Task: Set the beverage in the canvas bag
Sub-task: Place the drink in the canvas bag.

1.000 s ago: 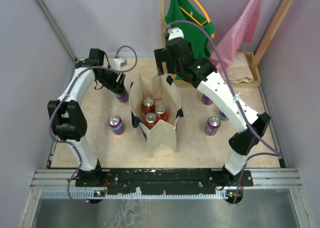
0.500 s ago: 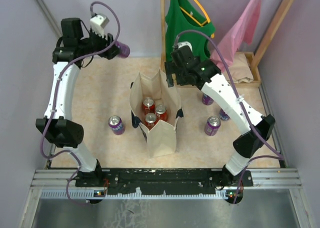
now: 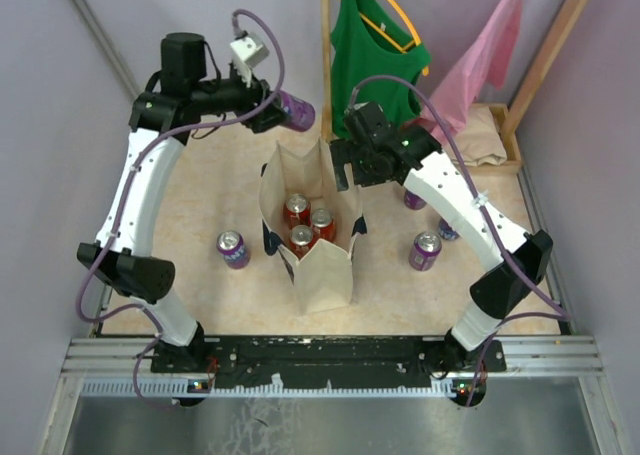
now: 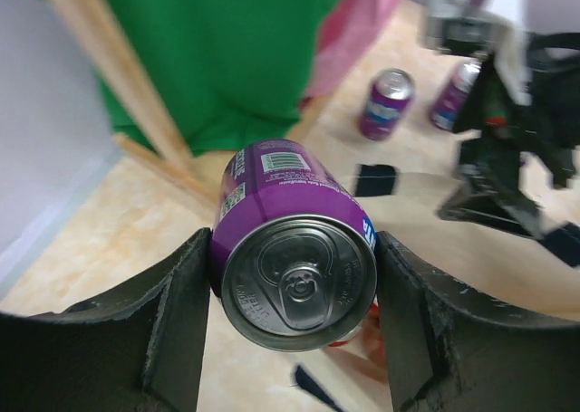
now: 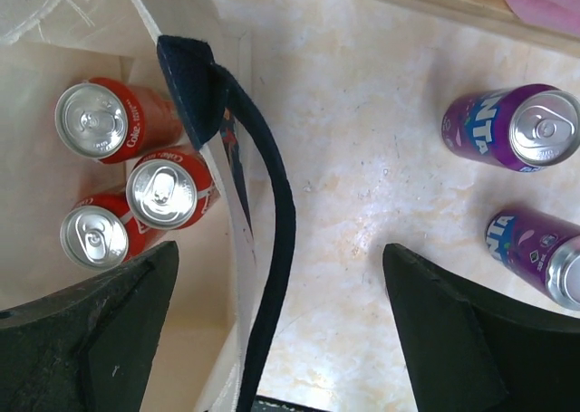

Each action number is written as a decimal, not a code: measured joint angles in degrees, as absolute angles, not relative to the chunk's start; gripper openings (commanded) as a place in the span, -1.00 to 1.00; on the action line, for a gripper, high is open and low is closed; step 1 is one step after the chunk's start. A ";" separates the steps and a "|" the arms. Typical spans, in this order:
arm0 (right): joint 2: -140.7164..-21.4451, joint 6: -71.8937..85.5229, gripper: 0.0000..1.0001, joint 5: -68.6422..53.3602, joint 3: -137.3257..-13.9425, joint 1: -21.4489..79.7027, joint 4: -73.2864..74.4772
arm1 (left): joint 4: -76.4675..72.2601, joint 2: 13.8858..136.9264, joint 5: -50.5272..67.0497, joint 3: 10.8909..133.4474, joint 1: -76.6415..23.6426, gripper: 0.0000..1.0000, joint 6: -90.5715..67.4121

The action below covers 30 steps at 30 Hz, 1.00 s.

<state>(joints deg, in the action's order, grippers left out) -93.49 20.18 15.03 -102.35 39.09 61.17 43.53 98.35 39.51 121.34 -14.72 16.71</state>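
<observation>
The beverage is a purple aluminium can [image 4: 299, 213] with a silver lid and an unopened pull tab. It lies on its side in the air, lid towards the left wrist camera. The left gripper [image 3: 282, 113] is clenched on it, one dark finger on each side of its body. From above, the can hangs near the far rim of the cream-beige upright canvas bag [image 3: 325, 270] with dark navy strap handles. Whether it is right over the mouth cannot be told.

The held can carries a white barcode panel and a block of small print, too fine to read. Inside the bag stand three red cans [image 5: 163, 190]; one shows white script that looks like "Coke". Of the two purple cans on the tabletop in the right wrist view, the upper one [image 5: 507, 127] shows the white letters "NTA" (the start of the word curves out of sight).

The right gripper [image 3: 347, 170] is spread wide and holds nothing, at the bag's far right rim. One navy strap [image 5: 272, 213] runs between its fingers; whether it touches them is unclear. The lower purple can is cut off by the frame edge.
</observation>
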 measured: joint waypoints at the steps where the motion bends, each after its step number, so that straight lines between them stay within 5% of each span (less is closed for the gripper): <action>1: -93.47 20.23 0.83 14.85 -102.30 39.09 61.36 | 45.01 98.32 40.14 121.32 -16.10 -1.00 17.63; 30: -82.28 32.18 0.80 5.43 -89.19 51.33 71.50 | 50.94 98.83 49.12 117.05 -18.44 -1.00 20.88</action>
<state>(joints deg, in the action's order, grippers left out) -82.28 32.18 5.43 -89.19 51.33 71.50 50.94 98.83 49.12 117.05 -18.44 20.88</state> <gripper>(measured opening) 0.898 0.685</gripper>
